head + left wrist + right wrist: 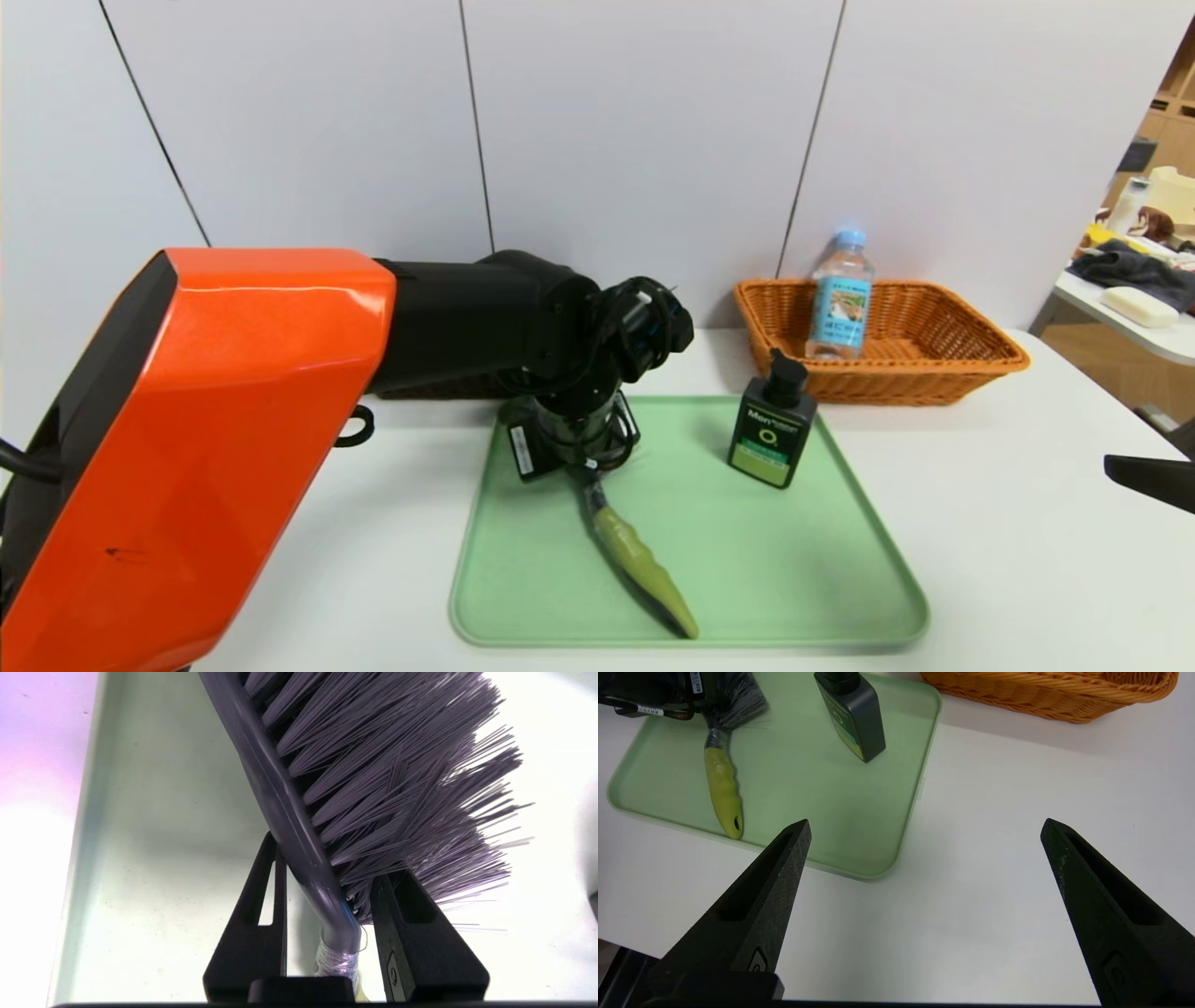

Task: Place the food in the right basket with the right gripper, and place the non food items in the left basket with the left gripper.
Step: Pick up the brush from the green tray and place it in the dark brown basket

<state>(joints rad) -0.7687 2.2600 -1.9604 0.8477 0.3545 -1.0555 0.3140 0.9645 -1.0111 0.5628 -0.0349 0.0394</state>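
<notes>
The scrub brush (644,565) lies on the green tray (794,579), its olive-green handle pointing toward the near edge, and the left gripper (327,856) is down over its dark end. In the left wrist view the left gripper's fingers stand apart, one on either side of the brush where the bristled head narrows into the neck: one is beside the smooth dark back, the other among the lowest bristles (397,788), with gaps showing by the neck. The right gripper (927,820) hovers over the white tabletop (1027,560) near the tray's near right corner, its fingers wide apart with nothing between them. The black pump bottle (773,429) is on the far right part of the tray, well apart from both grippers. The head view alone shows the water bottle (840,308), leaning inside the orange wicker basket (934,366), and a strip of the dark brown basket (448,386), mostly hidden behind the left arm (457,327). That view hides the bristles behind the left gripper, while both wrist views show them. The right wrist view also shows the hole (737,822) in the handle's end, and both of the right gripper's fingers, where the head view catches only a dark tip at its right edge.
</notes>
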